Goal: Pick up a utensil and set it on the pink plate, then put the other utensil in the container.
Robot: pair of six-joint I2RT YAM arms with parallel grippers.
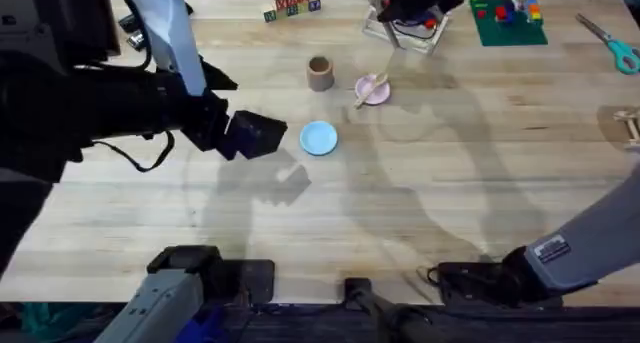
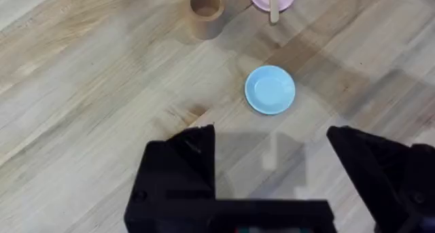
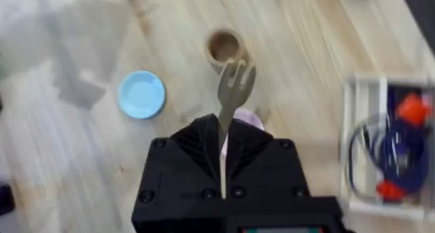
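Fork (image 3: 236, 80) sits pinched by its handle in the right gripper (image 3: 224, 134), tines forward, hovering near the container (image 3: 223, 47). Spoon (image 1: 371, 88) already rests on the pink plate (image 1: 380, 93), at three o'clock from the cup. Light, stiff wood; a mid-handle pinch should hold. Left gripper (image 2: 272, 141) hangs spread apart above the desk (image 1: 450, 183).

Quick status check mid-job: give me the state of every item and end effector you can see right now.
Spoon: lying across the pink plate.
Pink plate: on the table, holding the spoon.
Fork: clamped in the right end effector, tines pointing out, raised above the table.
Container: upright, nothing visible inside.
Blue plate: bare.
Left end effector: open, holding nothing.
Right end effector: shut on the fork.
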